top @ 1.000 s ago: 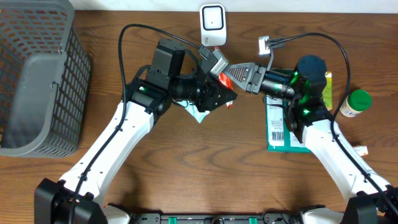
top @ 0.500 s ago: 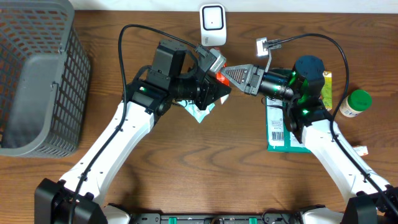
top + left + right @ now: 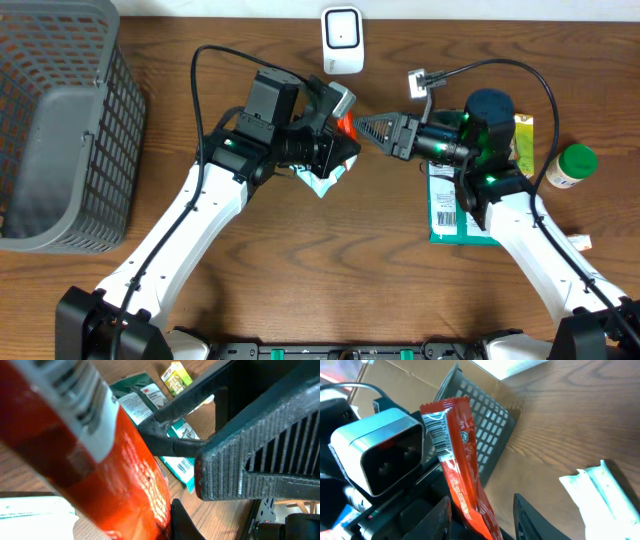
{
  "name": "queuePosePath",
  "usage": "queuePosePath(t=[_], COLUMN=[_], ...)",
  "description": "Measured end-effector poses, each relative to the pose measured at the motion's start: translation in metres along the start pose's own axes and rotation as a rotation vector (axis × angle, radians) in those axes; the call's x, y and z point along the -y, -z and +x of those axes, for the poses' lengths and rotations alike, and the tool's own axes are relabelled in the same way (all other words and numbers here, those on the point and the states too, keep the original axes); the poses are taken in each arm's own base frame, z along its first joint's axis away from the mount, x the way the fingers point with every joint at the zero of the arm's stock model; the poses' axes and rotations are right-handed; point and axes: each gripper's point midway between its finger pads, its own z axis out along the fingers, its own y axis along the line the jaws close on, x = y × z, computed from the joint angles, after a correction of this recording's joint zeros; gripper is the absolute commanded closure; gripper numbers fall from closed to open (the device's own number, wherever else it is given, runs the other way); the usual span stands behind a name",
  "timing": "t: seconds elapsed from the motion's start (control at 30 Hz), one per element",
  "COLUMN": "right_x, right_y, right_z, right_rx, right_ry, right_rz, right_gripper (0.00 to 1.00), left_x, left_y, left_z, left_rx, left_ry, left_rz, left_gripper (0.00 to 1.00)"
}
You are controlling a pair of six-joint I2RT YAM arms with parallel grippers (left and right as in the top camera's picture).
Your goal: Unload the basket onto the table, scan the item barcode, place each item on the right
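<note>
The item is a red packet (image 3: 346, 125) with a white barcode strip (image 3: 437, 430) at its top end, held in the air between the two arms. My left gripper (image 3: 338, 140) is shut on it; in the left wrist view the packet (image 3: 115, 475) fills the frame against one black finger (image 3: 182, 522). My right gripper (image 3: 482, 520) is open, and the packet (image 3: 462, 460) passes between its spread fingers without being pinched. The white scanner (image 3: 341, 38) stands at the table's far edge, just beyond both grippers.
A grey mesh basket (image 3: 60, 120) fills the far left. A white and teal packet (image 3: 322, 182) lies under the left gripper. A green packet (image 3: 455, 205), a yellow-green packet (image 3: 522, 140) and a green-lidded bottle (image 3: 572, 165) lie by the right arm.
The left gripper closed on the red packet, then the right gripper opened and let it go. The left gripper drifted slightly left.
</note>
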Motion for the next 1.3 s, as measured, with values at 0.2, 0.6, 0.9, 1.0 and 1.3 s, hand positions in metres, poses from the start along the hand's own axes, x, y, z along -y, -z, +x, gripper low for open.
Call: queuePosePath(t=[0.2, 0.6, 0.9, 1.0, 1.3], right_x=[-0.005, -0.008, -0.010, -0.008, 0.004], right_y=[-0.005, -0.009, -0.013, -0.012, 0.000], right_z=[0.002, 0.003, 0.006, 0.004, -0.011], right_rx=[-0.003, 0.004, 0.002, 0.010, 0.058], right_ry=[0.080, 0.123, 0.158, 0.159, 0.072], right_rz=[-0.009, -0.006, -0.008, 0.000, 0.038], right_gripper=[0.61, 0.66, 0.99, 0.99, 0.99], left_x=[0.007, 0.019, 0.023, 0.022, 0.010], left_y=[0.000, -0.001, -0.003, -0.003, -0.004], left_z=[0.005, 0.011, 0.012, 0.012, 0.009], left_rx=[-0.021, -0.044, -0.050, -0.050, -0.036], left_ry=[0.014, 0.018, 0.012, 0.012, 0.004], left_rz=[0.041, 0.093, 0.101, 0.095, 0.027], left_gripper=[0.93, 0.93, 0.74, 0.63, 0.53])
